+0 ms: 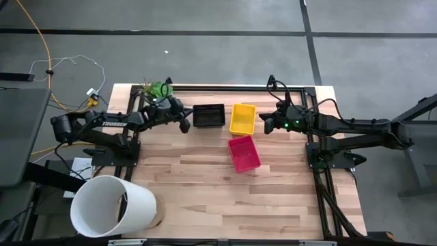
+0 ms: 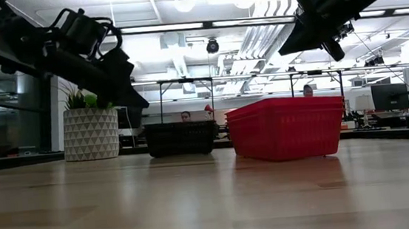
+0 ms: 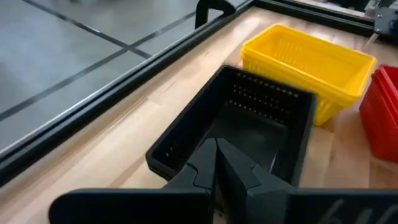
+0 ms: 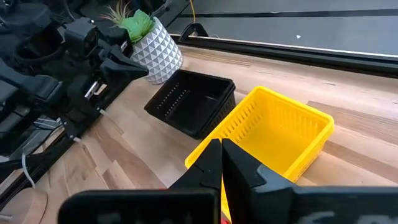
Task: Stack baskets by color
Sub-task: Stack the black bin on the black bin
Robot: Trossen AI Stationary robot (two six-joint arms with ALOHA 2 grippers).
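The red stack (image 2: pixel 286 127) stands nearest the low camera, on the wooden table (image 1: pixel 205 191); its tiered rims show more than one red basket nested together. In the high view it lies tilted a little, toward the table's middle, just in front of the yellow stack (image 1: pixel 242 118). The yellow stack sits near the far edge, with the black stack (image 1: pixel 209 115) just beside it on the left, apart by a narrow gap. How many baskets each of these two stacks contains cannot be told. The left gripper (image 1: pixel 183 125) hangs just left of the black stack, above the table, its fingers (image 3: pixel 214 163) pressed together and holding nothing. The right gripper (image 1: pixel 267 125) hangs just right of the yellow stack, likewise raised, its fingers (image 4: pixel 221 163) closed and empty. Neither gripper touches a basket. Behind the left gripper, at the far left corner, stands a potted plant (image 1: pixel 156 89) in a white patterned pot. A large white cylinder (image 1: pixel 113 207) lies at the near left corner of the table.
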